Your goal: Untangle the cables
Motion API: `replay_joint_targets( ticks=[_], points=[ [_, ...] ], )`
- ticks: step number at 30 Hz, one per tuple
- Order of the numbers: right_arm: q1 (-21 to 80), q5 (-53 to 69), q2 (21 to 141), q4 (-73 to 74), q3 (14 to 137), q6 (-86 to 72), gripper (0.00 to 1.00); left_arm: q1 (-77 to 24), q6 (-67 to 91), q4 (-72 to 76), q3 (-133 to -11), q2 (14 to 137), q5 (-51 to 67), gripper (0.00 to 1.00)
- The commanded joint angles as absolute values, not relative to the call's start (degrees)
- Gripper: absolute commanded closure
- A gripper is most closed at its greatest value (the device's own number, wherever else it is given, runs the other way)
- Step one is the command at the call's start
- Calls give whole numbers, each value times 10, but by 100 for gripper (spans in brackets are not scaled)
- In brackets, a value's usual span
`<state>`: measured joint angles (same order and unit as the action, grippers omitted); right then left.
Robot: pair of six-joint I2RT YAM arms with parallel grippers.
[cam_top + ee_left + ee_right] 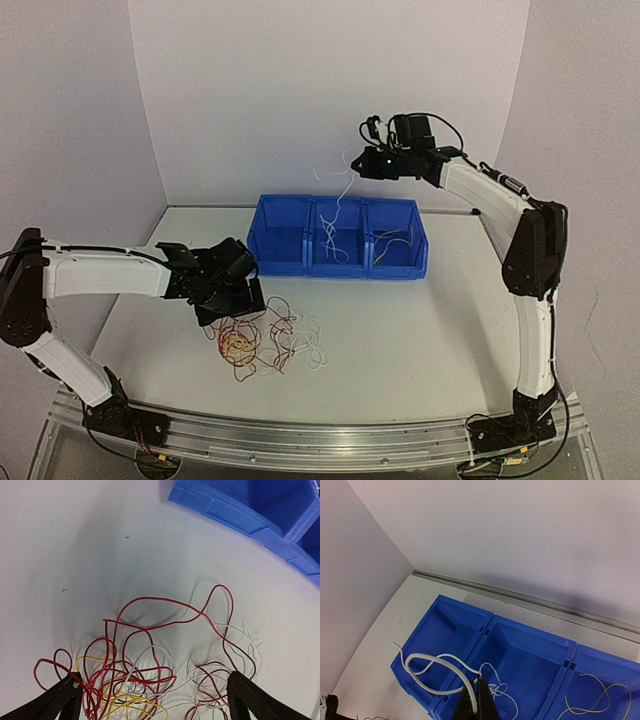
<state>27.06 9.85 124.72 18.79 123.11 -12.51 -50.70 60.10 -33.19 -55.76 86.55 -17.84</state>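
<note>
The right tool [476, 686] is pinched closed on one white wire [427, 655], held high above the blue bin [340, 268]. From the wrist view, the wire's springy loop arcs sideways over the left compartment, while the tool itself sits nearer the wall between the left and middle compartments. The middle compartment holds white strands and the right one a yellow-orange strand. If released from this height, the curl may land across a divider, drop into the wrong compartment, or bounce out onto the desk [430, 340]. A lower, better-centred release looks safer.

The rest of the cables [262, 340] lie in a loose red, yellow and white bundle on the desk, just in front of the bin. The left tool [154, 680] hangs low over the bundle with its jaws spread wide, one finger on each side of it. Closing from there would likely trap several strands at once. Lifting them would drag the whole clump and could tighten the crossings rather than free one wire. The wires are thin, so a single strand could also slip from the grip.
</note>
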Motion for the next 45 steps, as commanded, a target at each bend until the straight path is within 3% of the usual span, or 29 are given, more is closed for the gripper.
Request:
replay_joint_targets(
  ticks=[1,13,19,21,26,31,36,45],
  points=[
    [276,66,1264,170,1229,-96,100,-509,608,-348,-546,835,-192,0],
    [325,-55,1311,218,1202,14,100,-509,623,-351,-527,820,-185,0],
    [338,-105,1345,242,1240,58,92,-509,624,-350,-530,830,-181,0],
    [339,-114,1355,250,1255,68,87,-509,625,-349,-530,831,-180,0],
    [342,-105,1345,264,1253,81,55,-509,628,-348,-525,827,-181,0],
    [350,-102,1300,270,1229,102,38,-509,628,-347,-525,830,-179,0],
    [356,-81,1218,270,1157,104,29,-509,628,-347,-528,837,-177,0],
    [438,194,1030,273,861,168,20,-509,633,-319,-503,844,-170,0]
  ],
)
